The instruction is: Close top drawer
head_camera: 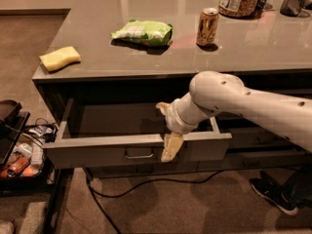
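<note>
Jaws spread, clamping nothing we can see; gripper (pixel 167 128) straddles top drawer (pixel 97 152) front, just right of handle (pixel 139 154). Drawer open; we judge the next move is to push inward.

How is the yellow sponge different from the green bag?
The sponge is plain yellow; the bag is green and white. The sponge is smaller than the bag. The sponge sits at the left edge of the counter; the bag lies nearer the middle. Both lie flat. The tool rests at the front of the open top drawer.
</note>
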`<state>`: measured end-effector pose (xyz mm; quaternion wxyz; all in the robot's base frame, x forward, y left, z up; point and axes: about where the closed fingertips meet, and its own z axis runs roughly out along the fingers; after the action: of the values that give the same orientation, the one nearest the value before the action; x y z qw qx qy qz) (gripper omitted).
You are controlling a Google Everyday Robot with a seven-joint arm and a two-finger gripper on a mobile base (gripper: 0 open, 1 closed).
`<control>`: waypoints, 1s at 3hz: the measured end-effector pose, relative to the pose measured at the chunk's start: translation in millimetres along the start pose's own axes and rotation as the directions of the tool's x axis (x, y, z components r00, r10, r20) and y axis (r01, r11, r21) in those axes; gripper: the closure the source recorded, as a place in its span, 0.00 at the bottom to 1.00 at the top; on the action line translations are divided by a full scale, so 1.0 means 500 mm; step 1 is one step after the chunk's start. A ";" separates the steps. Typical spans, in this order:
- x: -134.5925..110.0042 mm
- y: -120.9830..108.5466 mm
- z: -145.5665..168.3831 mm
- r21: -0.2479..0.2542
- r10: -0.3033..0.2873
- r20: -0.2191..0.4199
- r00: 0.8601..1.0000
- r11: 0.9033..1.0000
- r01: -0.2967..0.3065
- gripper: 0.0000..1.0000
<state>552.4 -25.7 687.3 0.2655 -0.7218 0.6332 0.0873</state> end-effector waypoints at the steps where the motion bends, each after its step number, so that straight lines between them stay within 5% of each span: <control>1: 0.010 -0.020 0.028 -0.001 0.023 0.006 1.000 1.000 -0.023 0.00; 3: 0.032 -0.044 0.061 0.017 0.063 0.029 0.998 0.998 -0.064 0.00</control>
<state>582.7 -23.1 660.1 0.2780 -0.6976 0.6526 0.1005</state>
